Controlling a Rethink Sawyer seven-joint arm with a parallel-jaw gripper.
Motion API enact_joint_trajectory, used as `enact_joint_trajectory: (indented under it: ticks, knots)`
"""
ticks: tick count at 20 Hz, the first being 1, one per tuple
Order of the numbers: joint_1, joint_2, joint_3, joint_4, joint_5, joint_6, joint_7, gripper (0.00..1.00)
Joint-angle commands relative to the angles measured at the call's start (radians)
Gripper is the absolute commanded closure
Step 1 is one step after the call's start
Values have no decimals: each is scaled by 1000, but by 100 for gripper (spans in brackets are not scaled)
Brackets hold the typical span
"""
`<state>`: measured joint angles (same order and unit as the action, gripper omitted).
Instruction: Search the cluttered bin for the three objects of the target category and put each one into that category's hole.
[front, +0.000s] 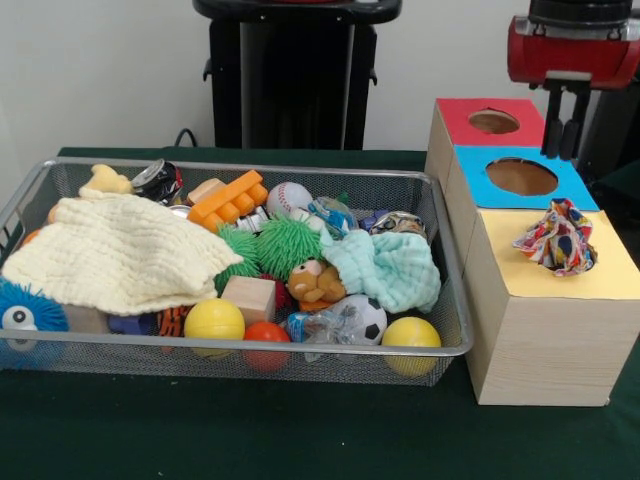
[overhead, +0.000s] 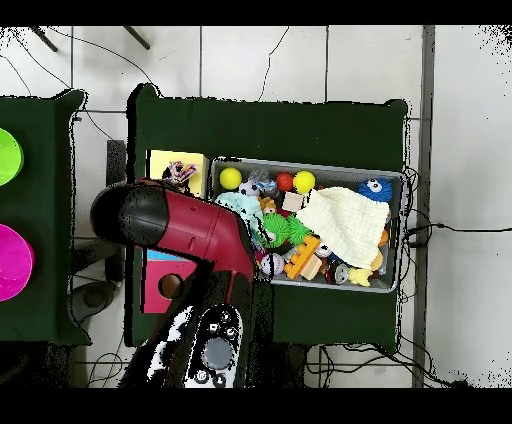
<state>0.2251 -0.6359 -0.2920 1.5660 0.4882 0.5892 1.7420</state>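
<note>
One floral cloth piece (front: 558, 237) lies bunched on the yellow top (front: 600, 275) of the nearest wooden box, and the hole does not show under it. It also shows in the overhead view (overhead: 180, 172). My gripper (front: 560, 150) hangs above the blue-topped box (front: 520, 177), behind the cloth and clear of it, shut and empty. The wire mesh bin (front: 250, 165) stands left of the boxes, full of toys. A small patterned bit (front: 330, 215) shows behind the mint cloth; I cannot tell if it is floral cloth. In the overhead view my arm (overhead: 190, 225) covers the gripper.
In the bin lie a pale-yellow waffle cloth (front: 120, 255), a mint-green waffle cloth (front: 390, 270), green spiky balls (front: 285, 245), yellow balls (front: 213, 320), a wooden block (front: 248, 297) and an orange brick (front: 228, 200). The red-topped box (front: 490, 122) stands farthest back.
</note>
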Motion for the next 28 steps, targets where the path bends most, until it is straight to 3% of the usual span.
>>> enact_joint_trajectory:
  ticks: [1,11,24,28]
  knots:
    - [-31,122,82,-15,-20,-136,190,100]
    - [-38,180,125,-16,12,-263,197,100]
    - [-21,133,147,5,52,-218,242,100]
    - [-52,98,199,45,65,-242,218,100]
